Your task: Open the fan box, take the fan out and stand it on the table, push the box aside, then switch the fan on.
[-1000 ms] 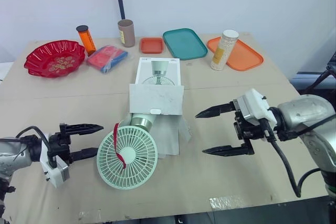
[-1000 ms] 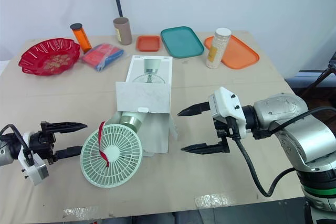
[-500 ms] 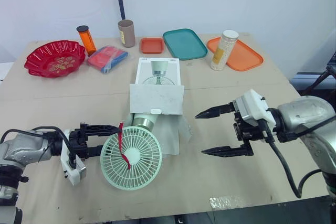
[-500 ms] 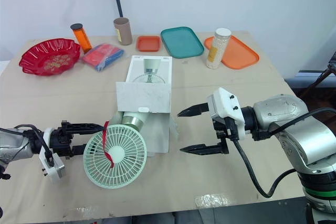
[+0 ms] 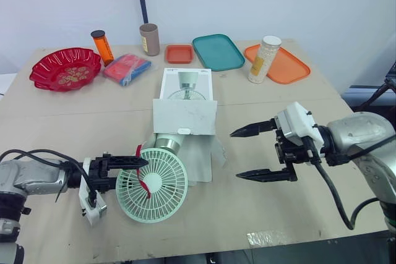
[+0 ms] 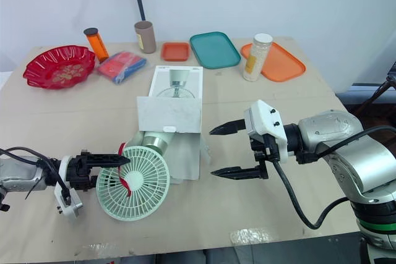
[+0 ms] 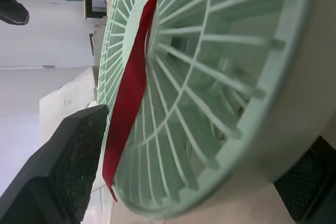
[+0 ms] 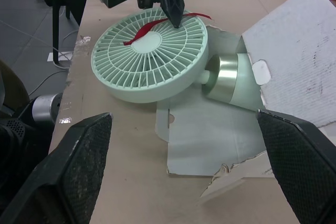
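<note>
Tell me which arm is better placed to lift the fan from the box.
Left. The left gripper, open, straddles the rim of the fan; the right gripper hangs open beside the box, touching nothing.

left tool [image 5: 131,171] moved in from the side, fingers now straddling fan [image 5: 154,185] rim

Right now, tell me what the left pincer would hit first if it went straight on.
The pale green round plastic fan head. The open left pincer straddles its rim, one finger beside the red ribbon, so the rim probably meets its palm first.
</note>
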Robot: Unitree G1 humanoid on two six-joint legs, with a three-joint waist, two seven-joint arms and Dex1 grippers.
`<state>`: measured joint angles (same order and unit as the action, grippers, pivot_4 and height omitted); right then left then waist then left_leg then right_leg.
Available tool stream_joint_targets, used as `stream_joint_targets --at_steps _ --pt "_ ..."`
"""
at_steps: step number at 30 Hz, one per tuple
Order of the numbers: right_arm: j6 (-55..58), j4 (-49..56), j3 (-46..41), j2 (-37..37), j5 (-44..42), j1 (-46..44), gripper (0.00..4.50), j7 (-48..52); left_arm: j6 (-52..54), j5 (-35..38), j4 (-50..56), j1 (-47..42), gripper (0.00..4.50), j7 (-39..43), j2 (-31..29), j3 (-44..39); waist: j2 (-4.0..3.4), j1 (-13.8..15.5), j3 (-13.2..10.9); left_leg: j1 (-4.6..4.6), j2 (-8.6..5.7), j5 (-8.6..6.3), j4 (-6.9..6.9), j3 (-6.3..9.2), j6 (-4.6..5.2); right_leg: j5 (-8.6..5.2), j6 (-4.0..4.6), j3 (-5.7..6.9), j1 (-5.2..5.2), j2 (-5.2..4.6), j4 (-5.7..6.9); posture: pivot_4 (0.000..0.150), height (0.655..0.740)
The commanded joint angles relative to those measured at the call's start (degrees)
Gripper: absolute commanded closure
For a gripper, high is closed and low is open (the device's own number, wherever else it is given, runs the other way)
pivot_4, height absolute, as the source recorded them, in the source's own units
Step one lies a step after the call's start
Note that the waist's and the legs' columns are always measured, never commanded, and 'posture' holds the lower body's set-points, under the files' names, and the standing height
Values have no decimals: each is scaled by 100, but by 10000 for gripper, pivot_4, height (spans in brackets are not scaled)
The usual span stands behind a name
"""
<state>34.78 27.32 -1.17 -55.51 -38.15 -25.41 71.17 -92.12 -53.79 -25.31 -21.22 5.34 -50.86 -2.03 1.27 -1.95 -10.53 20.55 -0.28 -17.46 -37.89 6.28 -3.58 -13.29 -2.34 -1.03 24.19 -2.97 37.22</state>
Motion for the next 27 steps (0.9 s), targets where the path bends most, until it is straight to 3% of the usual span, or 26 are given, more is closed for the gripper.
stream_joint_targets --at_steps 1,3,12,15,17,27 --pt "-46 133 -148 -53 -91 -44 0 22 -38 -518 101 -180 5497 -613 -49 -52 0 1 0 0 0 0 0 0 0 0 0 0 0 0 0 1500 7400" --pt "-37 149 -155 -52 -100 -41 0 10 -38 -771 94 -252 10292 -874 12 -91 3 3 2 0 0 0 -2 0 0 0 -1 0 0 0 1 1500 7400" --pt "-48 181 -142 -37 -75 1 0 -35 73 -1153 206 -254 10292 -1648 -72 -35 5 4 6 1 -6 -1 -9 -4 2 2 -4 1 0 -8 6 1500 7400" --pt "-86 165 -119 -23 -42 10 0 -33 97 -985 287 -202 20174 -1719 -133 -14 7 4 7 1 -6 -1 -16 -5 2 3 -5 1 0 -9 10 1500 7400" --pt "-102 168 -100 -7 -24 13 0 -42 117 -786 336 -179 23677 -1720 -175 8 8 2 12 0 -6 -1 -19 -5 2 3 -5 1 0 -10 14 1500 7400" --pt "-223 85 4 94 88 -29 0 -80 431 97 534 -32 24014 -1415 -339 158 8 5 13 0 -7 -2 -22 -7 4 3 -5 2 0 -11 16 1500 7400"
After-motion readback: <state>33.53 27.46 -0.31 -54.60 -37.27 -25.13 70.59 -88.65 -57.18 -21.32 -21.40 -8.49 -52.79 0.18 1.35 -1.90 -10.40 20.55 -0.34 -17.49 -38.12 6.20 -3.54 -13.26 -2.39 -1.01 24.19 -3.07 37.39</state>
